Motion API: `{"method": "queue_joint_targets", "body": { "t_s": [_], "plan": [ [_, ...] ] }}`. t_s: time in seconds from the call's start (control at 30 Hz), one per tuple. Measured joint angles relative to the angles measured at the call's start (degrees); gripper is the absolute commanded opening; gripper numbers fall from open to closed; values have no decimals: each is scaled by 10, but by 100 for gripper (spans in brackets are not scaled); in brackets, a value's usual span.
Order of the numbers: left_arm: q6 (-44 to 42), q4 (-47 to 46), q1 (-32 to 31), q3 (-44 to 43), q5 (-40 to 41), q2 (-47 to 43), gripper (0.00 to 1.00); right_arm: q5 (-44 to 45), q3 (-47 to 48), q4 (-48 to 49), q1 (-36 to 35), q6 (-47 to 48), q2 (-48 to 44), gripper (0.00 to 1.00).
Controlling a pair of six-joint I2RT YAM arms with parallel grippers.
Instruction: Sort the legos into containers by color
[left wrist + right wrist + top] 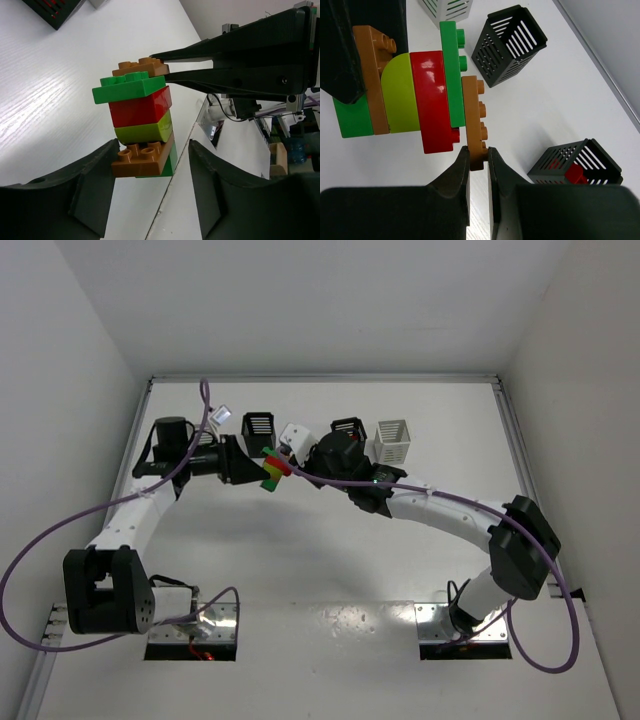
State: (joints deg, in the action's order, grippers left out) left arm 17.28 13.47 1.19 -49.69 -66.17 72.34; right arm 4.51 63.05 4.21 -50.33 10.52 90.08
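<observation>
A stack of legos (272, 472) hangs above the table between my two grippers. In the right wrist view it reads orange-brown plate (476, 120), green plate (451, 70), red brick (434, 100), yellow-green brick (400, 97), orange-brown brick (372, 75), green brick (352, 117). My right gripper (478, 152) is shut on the edge of the end orange-brown plate. My left gripper (151, 147) is open; its jaws stand wide either side of the stack's other end (142, 157), with a clear gap on the right side.
The bins stand in a row behind the grippers: black (258, 424), black (347, 430), white (392, 440). In the right wrist view one black bin (600, 165) holds a red brick (576, 173); another black bin (507, 42) looks empty.
</observation>
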Motion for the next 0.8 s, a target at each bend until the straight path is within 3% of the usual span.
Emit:
{"method": "queue_joint_targets", "body": {
  "t_s": [0.1, 0.27, 0.8],
  "plan": [
    [-3, 3, -2, 1, 2, 0, 48, 1, 0, 0, 0, 0, 0, 0],
    [-5, 7, -3, 1, 4, 1, 38, 7, 0, 0, 0, 2, 0, 0],
    [-79, 75, -7, 22, 16, 1, 32, 28, 0, 19, 43, -5, 0, 0]
  ]
}}
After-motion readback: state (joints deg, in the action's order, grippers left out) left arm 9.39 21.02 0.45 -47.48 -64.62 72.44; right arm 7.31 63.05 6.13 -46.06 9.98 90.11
